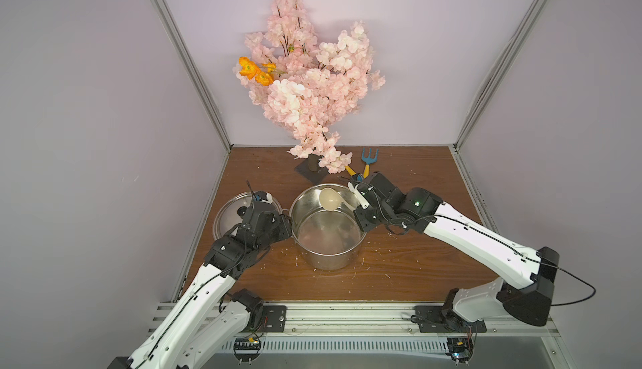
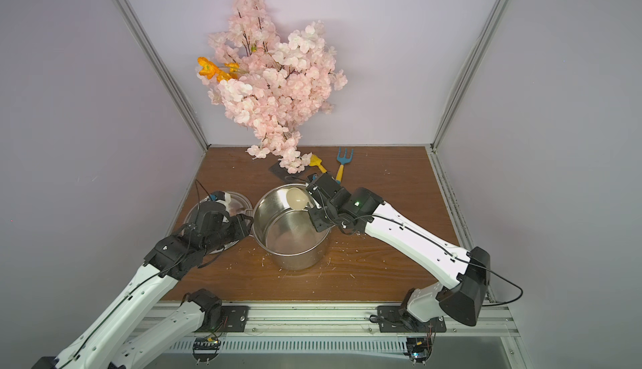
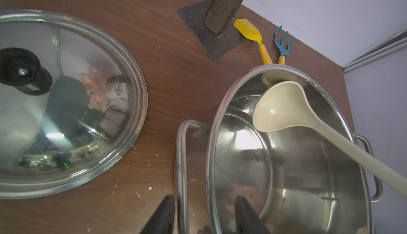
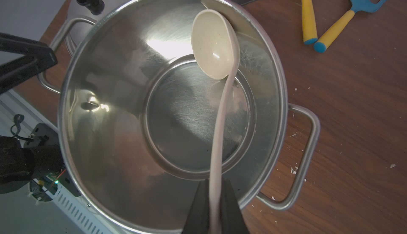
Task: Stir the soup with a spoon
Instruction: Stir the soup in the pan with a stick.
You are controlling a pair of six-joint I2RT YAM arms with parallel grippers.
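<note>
The right fingers (image 4: pixel 232 213) are pinching the slim handle of the spoon (image 4: pixel 220 116), well back from its bowl. The bowl hangs ahead of them inside the mouth of the pot (image 4: pixel 284 89), high up and close to the wall farthest from them. No coloured soup shows. The inside of the pot looks bare and shiny, and I cannot tell whether clear liquid lies in it.

The left fingers (image 3: pixel 163 218) are spread and straddle the pot handle (image 3: pixel 181 155) and the rim on their side. One finger is outside the handle loop and the other is over the pot's inside. A gap shows between the rim and the inner finger, so the pot looks unclamped. The lid (image 3: pixel 72 111) lies on the bench (image 3: pixel 176 72) just outward of these fingers.

- **Spoon twisting:** the grip is far from the bowl on a thin, smooth handle. If the bowl drags on the wall or base, the spoon may swivel or slide in the pinch.
- **Bowl on the wall:** the bowl is very close to the far wall, so a wide first sweep is likely to knock the steel.
- **Pot shifting:** without a firm hold from the left fingers, stirring could push or turn the pot on the bench, perhaps against the lid.
- **Uneven clamp:** if the left fingers meet the handle before the rim, they could nudge the pot sideways.
- **Crossing paths:** the inner left finger sits over the pot's inside, so a full circle with the spoon may strike it.
- **Wrist on the rim:** lowering the bowl also lowers the right fingers towards the rim beneath them.
</note>
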